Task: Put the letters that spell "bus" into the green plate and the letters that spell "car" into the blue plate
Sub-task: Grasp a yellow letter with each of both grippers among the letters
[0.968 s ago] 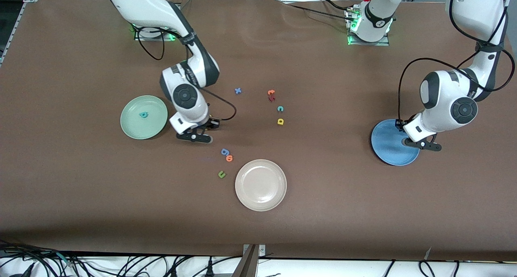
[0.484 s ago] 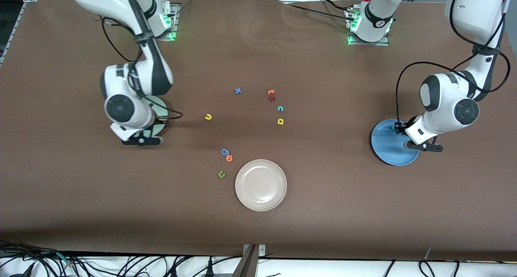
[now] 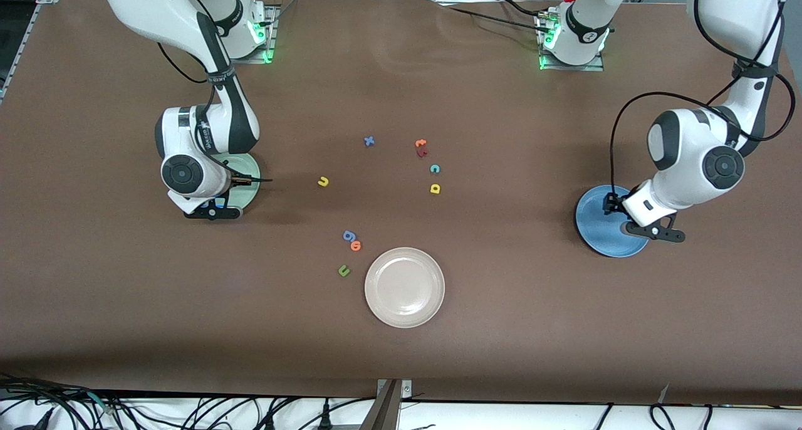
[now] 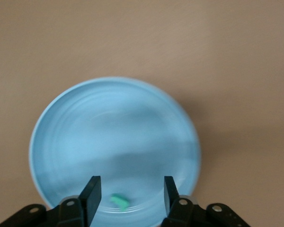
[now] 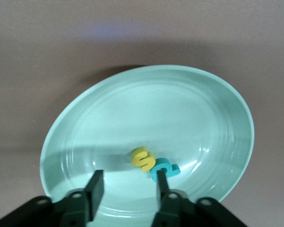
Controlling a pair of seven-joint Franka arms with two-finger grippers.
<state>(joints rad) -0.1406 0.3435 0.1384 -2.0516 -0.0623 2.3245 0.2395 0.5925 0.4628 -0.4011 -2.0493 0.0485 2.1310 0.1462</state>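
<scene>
Your right gripper [image 5: 128, 189] hangs over the green plate [image 3: 248, 167], its fingers apart with nothing between them. In that plate the yellow s [image 5: 143, 159] and the teal b [image 5: 164, 169] lie touching each other.

Your left gripper [image 4: 130, 191] hangs over the blue plate [image 3: 595, 226], fingers also apart and empty — a small teal letter [image 4: 119, 201] lies in the plate just below the gap; you cannot tell from here which letter it is.

Out on the table, near the middle, you have the yellow u [image 3: 323, 181], the teal c [image 3: 434, 168] and, just nearer the camera, the yellow a [image 3: 435, 188]. The beige plate [image 3: 405, 287] sits nearest the camera.
</scene>
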